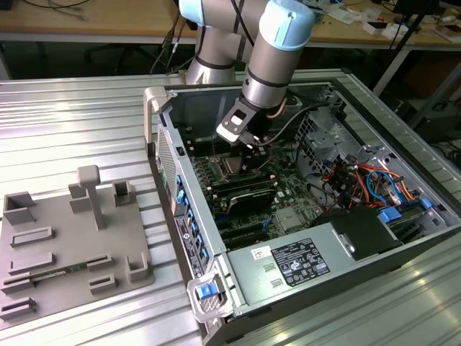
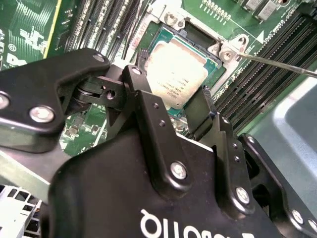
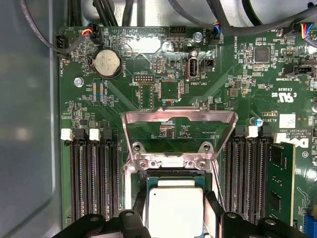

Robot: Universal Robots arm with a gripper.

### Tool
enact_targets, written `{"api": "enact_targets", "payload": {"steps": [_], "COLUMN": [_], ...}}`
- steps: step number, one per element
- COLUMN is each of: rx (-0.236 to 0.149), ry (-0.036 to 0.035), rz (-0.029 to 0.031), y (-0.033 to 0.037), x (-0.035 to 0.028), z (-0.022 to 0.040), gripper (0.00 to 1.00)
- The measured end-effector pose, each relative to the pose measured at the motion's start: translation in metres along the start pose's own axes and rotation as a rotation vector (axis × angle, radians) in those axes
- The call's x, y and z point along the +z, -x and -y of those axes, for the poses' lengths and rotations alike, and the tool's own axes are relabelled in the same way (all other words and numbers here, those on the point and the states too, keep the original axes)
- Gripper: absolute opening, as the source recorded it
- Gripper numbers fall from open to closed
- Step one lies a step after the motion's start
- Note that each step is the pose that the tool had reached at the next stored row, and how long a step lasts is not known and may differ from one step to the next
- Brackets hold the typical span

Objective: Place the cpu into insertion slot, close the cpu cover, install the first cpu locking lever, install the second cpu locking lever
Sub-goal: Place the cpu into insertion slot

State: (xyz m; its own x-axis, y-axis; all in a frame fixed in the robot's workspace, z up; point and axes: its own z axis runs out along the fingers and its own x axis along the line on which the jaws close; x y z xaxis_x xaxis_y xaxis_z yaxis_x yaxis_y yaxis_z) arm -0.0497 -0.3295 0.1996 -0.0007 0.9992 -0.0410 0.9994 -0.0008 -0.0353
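Memory slots [image 3: 91, 178] flank the insertion slot [image 2: 193, 37]. The cpu cover [image 3: 178, 119] stands open. The claw [image 2: 174, 77] straddles the seated cpu [image 3: 176, 208]; I can't tell whether it grips.

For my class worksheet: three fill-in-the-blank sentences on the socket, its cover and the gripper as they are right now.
1. The insertion slot holds the ____.
2. The cpu cover is ____, swung back off the socket.
3. The gripper hangs over the ____-coloured motherboard.
Missing words: cpu; open; green.
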Motion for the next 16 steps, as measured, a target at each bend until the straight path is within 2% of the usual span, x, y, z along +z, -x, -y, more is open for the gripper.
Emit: {"api": "enact_targets", "payload": {"steps": [16], "rx": [0.006], "ry": [-0.0002], "rz": [-0.0005], "y": [-0.0010], "x": [0.0017], "z": [-0.0002], "gripper": [0.54]}}
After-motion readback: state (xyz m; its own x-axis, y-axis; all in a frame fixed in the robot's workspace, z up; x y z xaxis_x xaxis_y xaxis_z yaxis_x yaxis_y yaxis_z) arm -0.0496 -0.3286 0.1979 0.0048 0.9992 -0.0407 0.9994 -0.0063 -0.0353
